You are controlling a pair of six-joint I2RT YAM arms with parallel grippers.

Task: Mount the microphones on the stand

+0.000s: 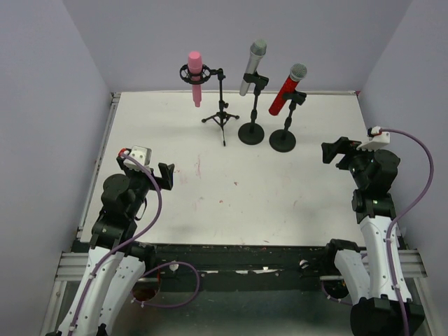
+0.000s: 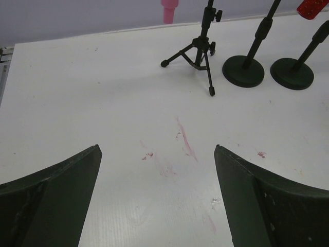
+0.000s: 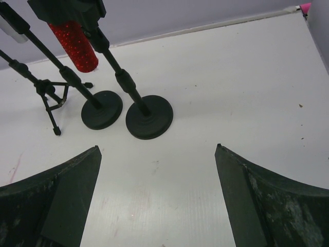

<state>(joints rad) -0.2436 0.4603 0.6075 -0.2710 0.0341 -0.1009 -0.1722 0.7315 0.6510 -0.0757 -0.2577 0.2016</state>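
Observation:
Three microphones sit clipped in stands at the back of the white table (image 1: 280,196). The pink one (image 1: 194,73) hangs in a ring mount on a tripod stand (image 1: 221,115). The silver-grey one (image 1: 253,64) and the glossy red one (image 1: 287,89) each rest tilted on a round-base stand (image 1: 251,131) (image 1: 283,140). My left gripper (image 1: 166,176) hovers open at the near left, far from them. My right gripper (image 1: 334,150) is open at the right, close to the red microphone's stand. The left wrist view shows the pink tip (image 2: 168,11) and the tripod (image 2: 198,54); the right wrist view shows the red body (image 3: 74,43).
Lilac walls close the table at the back and both sides. Pink smears mark the table (image 2: 185,139) ahead of my left gripper (image 2: 157,149). Two round bases (image 3: 102,109) (image 3: 149,117) stand ahead of my right gripper (image 3: 157,149). A small pink object (image 3: 305,7) lies at the far right corner.

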